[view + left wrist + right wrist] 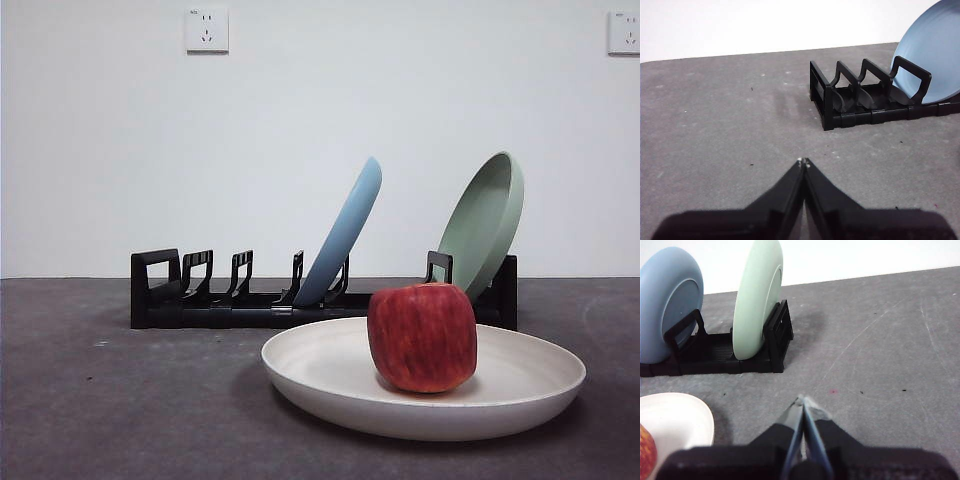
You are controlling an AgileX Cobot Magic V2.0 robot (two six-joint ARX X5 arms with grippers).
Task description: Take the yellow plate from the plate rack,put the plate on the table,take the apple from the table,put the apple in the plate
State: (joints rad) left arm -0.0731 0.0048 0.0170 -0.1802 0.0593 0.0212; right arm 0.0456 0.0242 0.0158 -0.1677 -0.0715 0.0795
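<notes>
The yellow plate [330, 372] lies flat on the table [120, 420], in front of the plate rack [240, 305]. The red apple [422, 336] sits in the plate, near its middle. In the right wrist view the plate's edge [685, 415] and a bit of the apple [646, 452] show at the side. My left gripper [803, 161] is shut and empty, over bare table near the rack's handle end [822, 95]. My right gripper [802, 400] is shut and empty, over bare table beside the plate. Neither gripper shows in the front view.
A light blue plate [345, 235] and a pale green plate [485, 222] stand leaning in the rack; both also show in the right wrist view, blue [667, 300] and green [757, 295]. Two wall sockets [206, 30] sit on the white wall behind.
</notes>
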